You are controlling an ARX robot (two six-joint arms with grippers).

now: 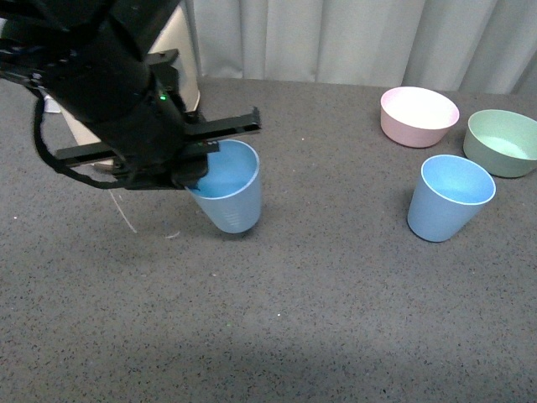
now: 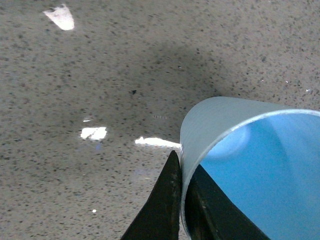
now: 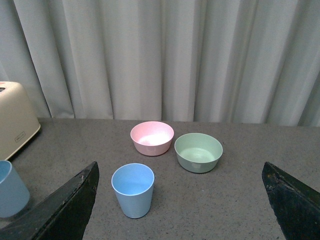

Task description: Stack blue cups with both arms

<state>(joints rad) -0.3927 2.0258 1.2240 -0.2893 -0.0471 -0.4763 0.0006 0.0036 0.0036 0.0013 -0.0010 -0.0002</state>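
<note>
In the front view my left gripper (image 1: 200,172) is shut on the near rim of one blue cup (image 1: 231,191), which leans a little over the grey table. The left wrist view shows the rim of this cup (image 2: 250,150) pinched between one finger outside the wall (image 2: 160,210) and one inside. The second blue cup (image 1: 450,198) stands upright at the right, untouched. In the right wrist view that cup (image 3: 133,190) stands ahead and a little left of my right gripper (image 3: 175,210), which is wide open and holds nothing. The held cup (image 3: 11,191) shows at that view's edge.
A pink bowl (image 1: 418,116) and a green bowl (image 1: 503,143) sit just behind the free cup, also seen as the pink bowl (image 3: 152,137) and green bowl (image 3: 198,152). A cream appliance (image 1: 180,50) stands behind my left arm. A grey curtain closes the back.
</note>
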